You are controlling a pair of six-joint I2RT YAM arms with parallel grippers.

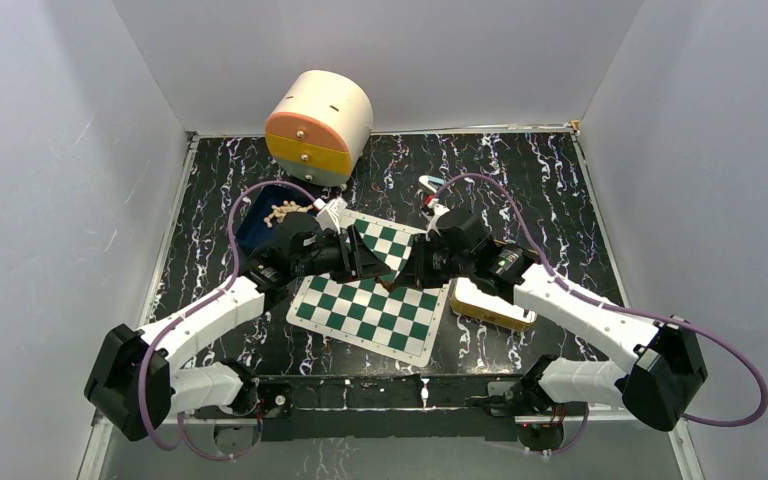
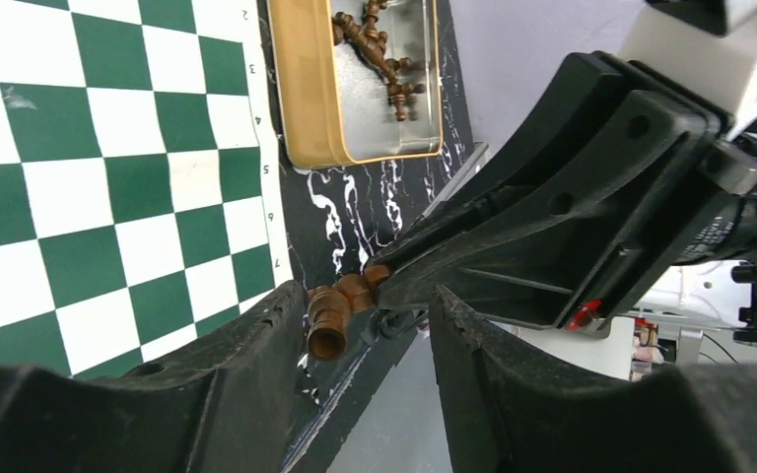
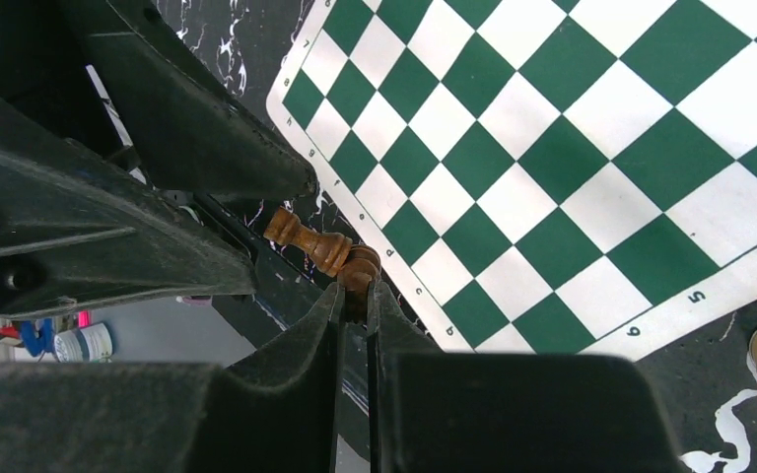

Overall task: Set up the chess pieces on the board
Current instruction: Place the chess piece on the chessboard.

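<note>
Right gripper (image 3: 355,296) pinches a brown piece (image 3: 320,249), left gripper (image 2: 367,304) jaws spread around it, both crowding over the board (image 1: 360,310); tin (image 1: 490,310) right, drawers (image 1: 320,125) behind.

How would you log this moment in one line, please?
right fingers: shut on dark piece | left fingers: open, flanking its free end | board: visible squares bare

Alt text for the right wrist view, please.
The right gripper, shut on one end of a dark brown chess piece, holds it between the open fingers of the left gripper. The green-and-white board fills the upper right.
</note>
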